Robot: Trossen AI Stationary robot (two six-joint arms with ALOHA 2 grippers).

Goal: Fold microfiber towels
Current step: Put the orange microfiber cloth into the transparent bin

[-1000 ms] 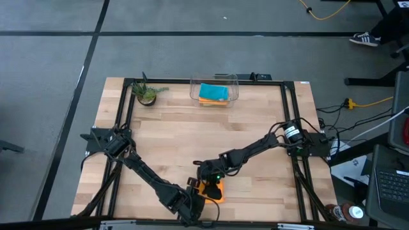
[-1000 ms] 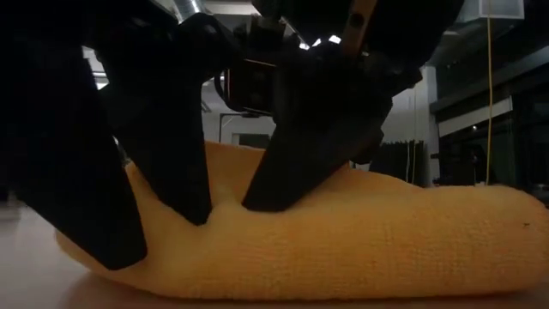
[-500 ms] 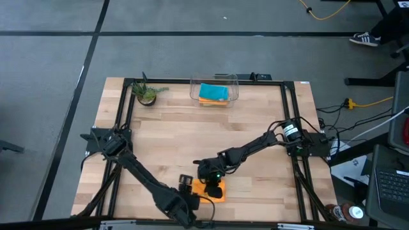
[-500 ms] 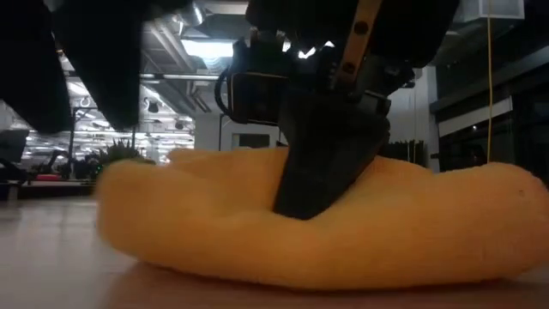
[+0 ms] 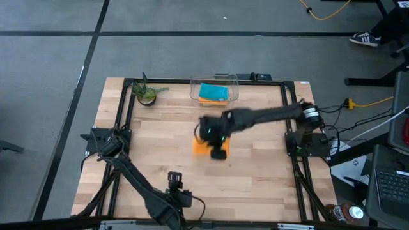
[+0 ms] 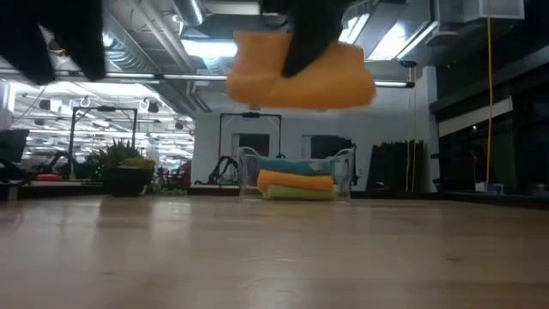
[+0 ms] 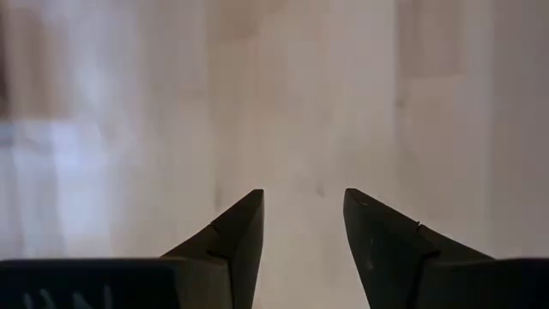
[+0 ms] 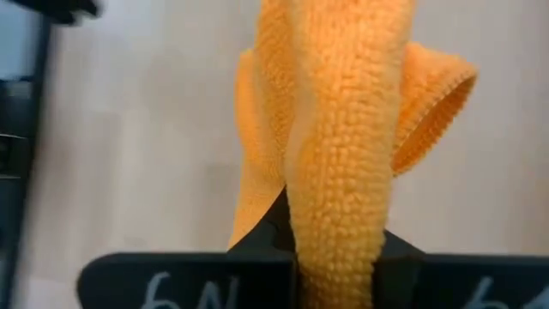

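Right fingers (image 8: 339, 245) pinch the orange towel (image 8: 343, 129) aloft — fingertips hidden.

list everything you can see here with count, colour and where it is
held towel: 1, orange, folded, lifted off the table at its middle, pinched in the right gripper
towels in bin: 3, teal on top, orange, lime green below, stacked
clear plastic bin: 1, clear, far edge of the table, centre
potted plant: 1, green, far left corner
wooden table: 1, light wood with a black frame
cables: yellow and black, on the floor to the right
shoe: 1, dark with white stripes, on the floor far right
left gripper: 1, dark, near edge of the table, fingers apart, holding nothing
right gripper: 1, dark, over the table's middle, shut on the held towel
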